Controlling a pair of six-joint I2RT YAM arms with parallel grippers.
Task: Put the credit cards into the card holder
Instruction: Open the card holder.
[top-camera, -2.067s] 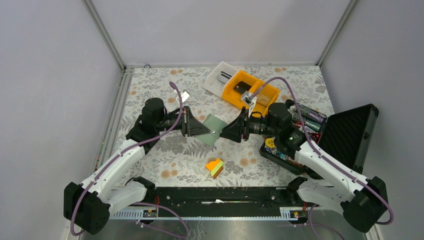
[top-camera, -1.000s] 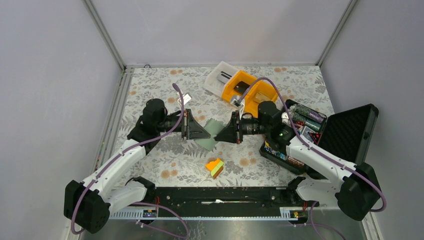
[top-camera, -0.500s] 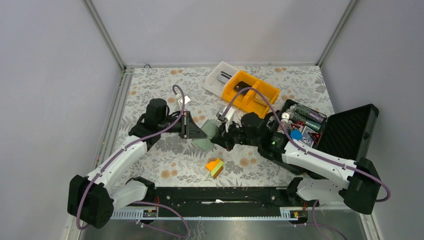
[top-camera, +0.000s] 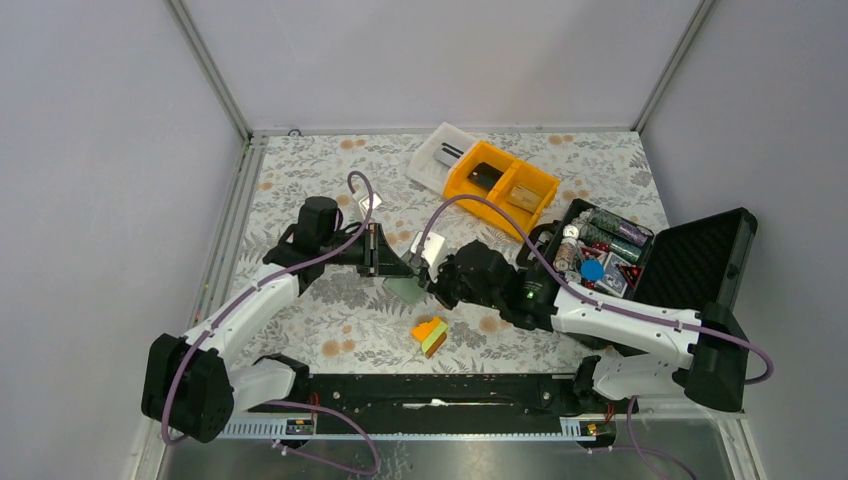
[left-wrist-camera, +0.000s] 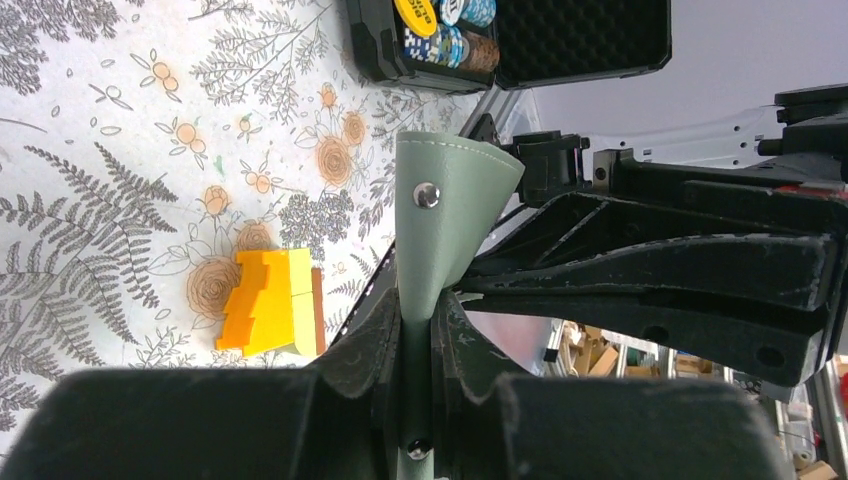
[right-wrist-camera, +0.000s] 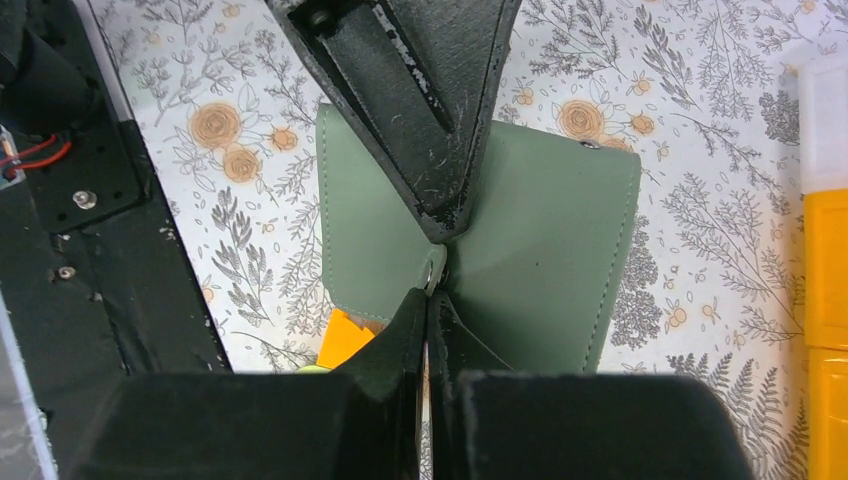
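**A:** Where is the card holder?

**B:** The grey-green card holder (top-camera: 405, 289) hangs above the middle of the floral table (top-camera: 330, 300), between both arms. The left gripper (left-wrist-camera: 418, 325) pinches its edge. The right gripper (right-wrist-camera: 432, 300) has its jaws pressed together at the snap; whether they nip a layer is unclear.

**A:** How will it handle?

**B:** Probably light, soft and floppy, since its top curls over. The flap edges look like the best places to grip.

**A:** What has changed?

**B:** Two seconds ago it was stretched flat; now the right arm has swung in leftward and the holder is creased

Lab booth: grey panels (top-camera: 430, 60), aluminium framing (top-camera: 208, 70).
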